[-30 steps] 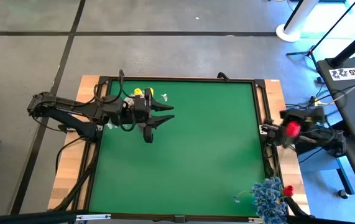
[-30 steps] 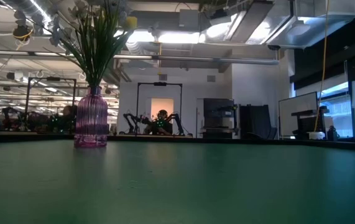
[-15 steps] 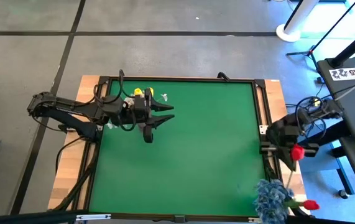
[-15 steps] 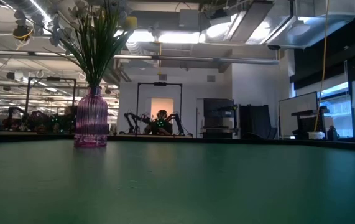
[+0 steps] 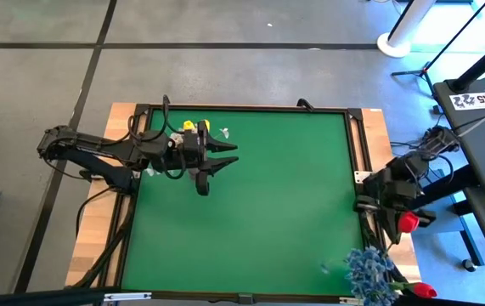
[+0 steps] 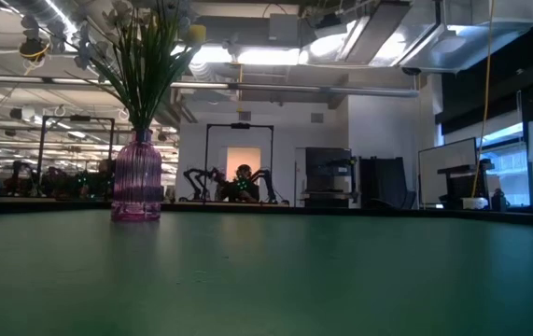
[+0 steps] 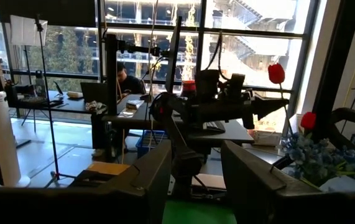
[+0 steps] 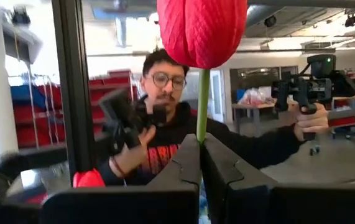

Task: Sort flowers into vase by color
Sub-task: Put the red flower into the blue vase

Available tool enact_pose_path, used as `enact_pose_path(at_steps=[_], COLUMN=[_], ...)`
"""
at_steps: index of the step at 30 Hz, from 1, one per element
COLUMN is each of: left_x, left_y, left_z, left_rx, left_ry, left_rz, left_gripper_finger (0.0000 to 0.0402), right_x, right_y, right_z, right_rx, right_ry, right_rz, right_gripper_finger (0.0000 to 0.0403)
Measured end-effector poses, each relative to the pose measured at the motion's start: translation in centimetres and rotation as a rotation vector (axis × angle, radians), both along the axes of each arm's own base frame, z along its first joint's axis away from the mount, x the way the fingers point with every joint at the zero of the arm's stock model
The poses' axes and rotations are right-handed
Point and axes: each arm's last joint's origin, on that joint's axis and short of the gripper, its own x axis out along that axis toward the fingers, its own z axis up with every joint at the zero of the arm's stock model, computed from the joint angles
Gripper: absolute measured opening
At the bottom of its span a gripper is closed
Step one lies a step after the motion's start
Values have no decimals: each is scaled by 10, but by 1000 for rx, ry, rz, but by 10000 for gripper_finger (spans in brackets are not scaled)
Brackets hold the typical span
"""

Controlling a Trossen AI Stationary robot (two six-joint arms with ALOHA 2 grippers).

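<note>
1. Right gripper, off the green table at its 3 o'clock edge, is clamped on the stem of a red tulip
2. Left gripper, near 10 o'clock, hangs with fingers parted, holding nothing
3. Pink ribbed vase holds green leaves with pale blossoms
4. Blue blossom sprays and another red tulip sit at 5 o'clock
5. Table's middle lies bare
</note>
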Motion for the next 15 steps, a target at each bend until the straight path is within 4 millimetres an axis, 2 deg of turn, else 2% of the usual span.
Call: enact_pose_path(at_steps=[3, 8, 15], left_x=[0, 0, 0], left_y=[0, 0, 0], left_z=[0, 0, -2], left_rx=[0, 1, 3], left_ry=[0, 4, 20], left_rz=[0, 0, 0], left_gripper_finger=[137, 137, 137], right_x=[-1, -3, -12], right_y=[2, 8, 17], right_z=[3, -4, -9], right_rx=[-67, -161, -211], right_ry=[-9, -15, -7], right_rz=[-19, -39, 59], right_gripper_finger=[0, 0, 8])
